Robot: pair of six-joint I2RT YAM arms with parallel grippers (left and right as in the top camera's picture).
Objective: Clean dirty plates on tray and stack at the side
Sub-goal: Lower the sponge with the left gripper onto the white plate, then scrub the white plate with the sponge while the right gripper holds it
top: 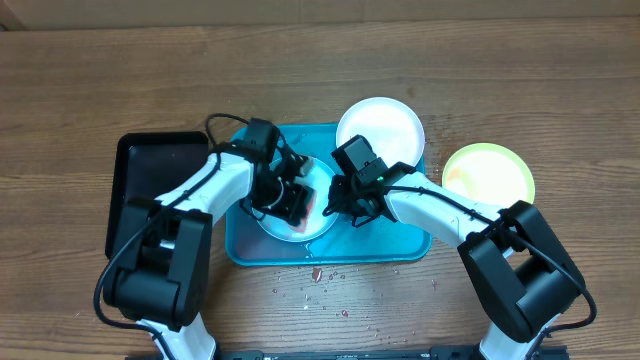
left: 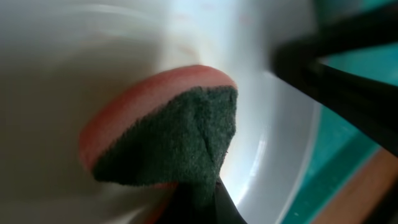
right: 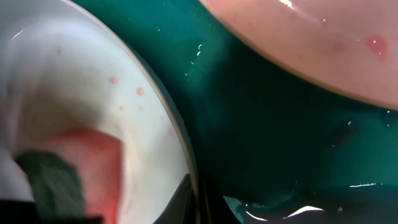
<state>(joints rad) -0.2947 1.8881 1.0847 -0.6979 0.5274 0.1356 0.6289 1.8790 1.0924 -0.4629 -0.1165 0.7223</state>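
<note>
Your left tool [top: 297, 207] grips the sponge [left: 168, 143], right tool [top: 335, 198] pinches the plate [right: 74, 74]; scrub firmly over the pink spots [right: 140, 91].

Overhead, the black-and-white left robot arm [top: 215, 182] and right robot arm [top: 430, 205] are covering most of the round white plate [top: 315, 178] on the turquoise rectangular plastic tray [top: 400, 245]. The left wrist view is blurring that plate and cropping the pink-and-green sponge [left: 174, 143]. The right wrist view is cropping a second white plate [right: 311, 37].
</note>
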